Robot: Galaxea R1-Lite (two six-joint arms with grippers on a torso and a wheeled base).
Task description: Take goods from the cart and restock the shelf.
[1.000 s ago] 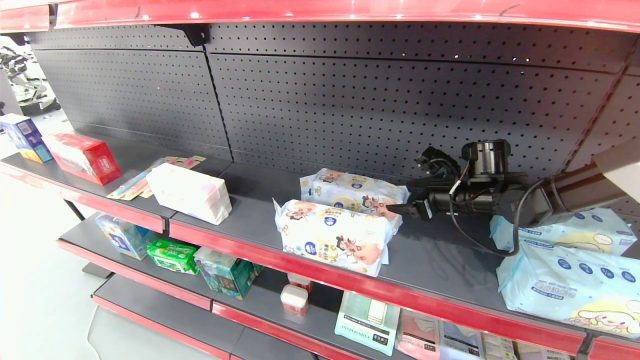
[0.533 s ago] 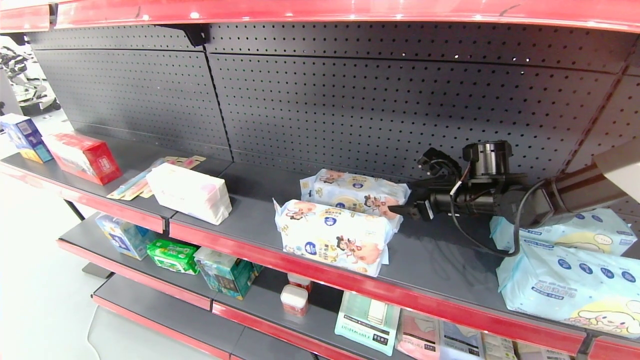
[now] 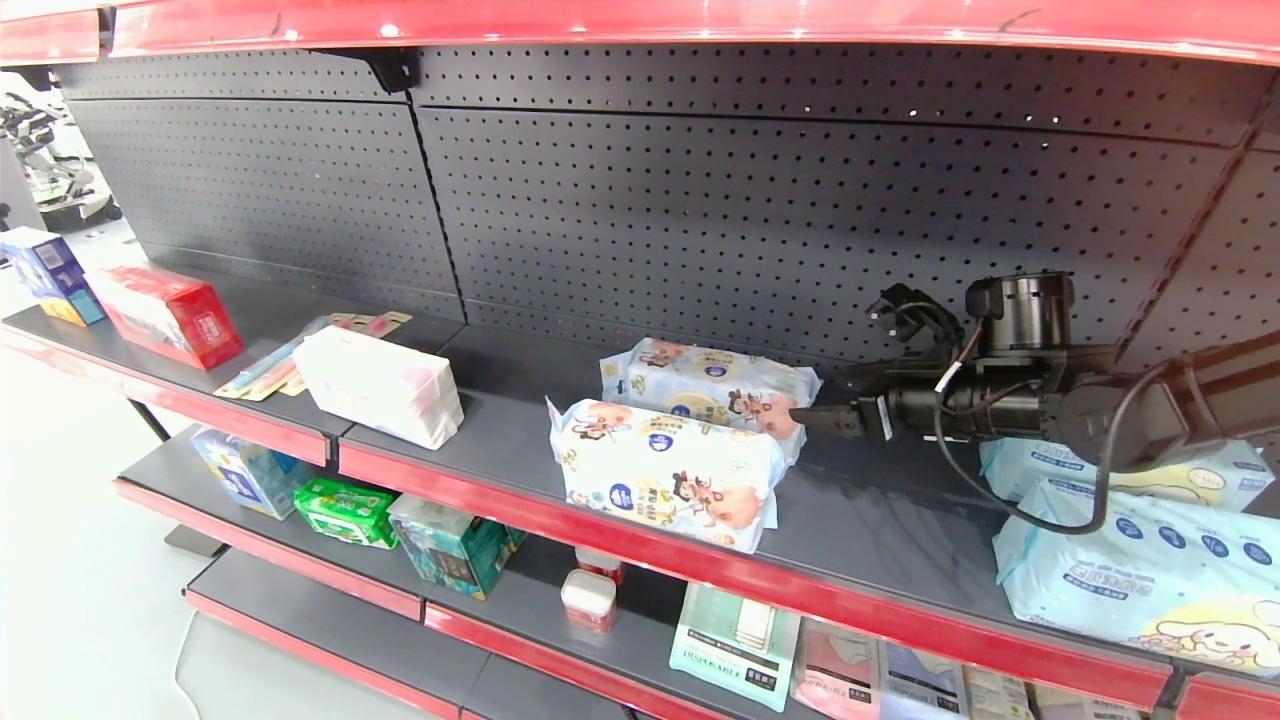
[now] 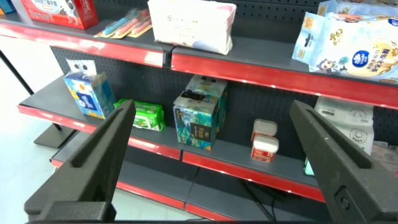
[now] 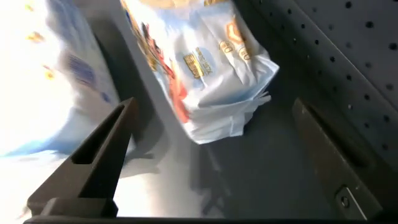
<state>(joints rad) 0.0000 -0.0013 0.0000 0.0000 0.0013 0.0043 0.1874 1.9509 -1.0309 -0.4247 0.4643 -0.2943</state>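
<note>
Two cartoon-printed wipes packs lie on the dark shelf (image 3: 880, 510), one at the front edge (image 3: 665, 475) and one behind it (image 3: 710, 390). My right gripper (image 3: 825, 400) hovers open and empty just off the rear pack's right end. In the right wrist view that rear pack (image 5: 211, 68) lies ahead of the spread right gripper (image 5: 212, 104), apart from both fingers, with the front pack (image 5: 50, 81) blurred off to one side. My left gripper (image 4: 211, 107) is open and empty, held low in front of the lower shelves.
A white tissue pack (image 3: 380, 385), toothbrush cards (image 3: 300, 350), a red box (image 3: 170, 315) and a blue box (image 3: 45, 270) stand further left. Light blue packs (image 3: 1140, 570) lie under the right arm. Boxes and jars fill the lower shelves (image 4: 199, 112). The pegboard wall (image 3: 700, 220) closes the back.
My right arm has drawn back to the right, away from the rear wipes pack, its gripper still open. Both packs have stayed put.
</note>
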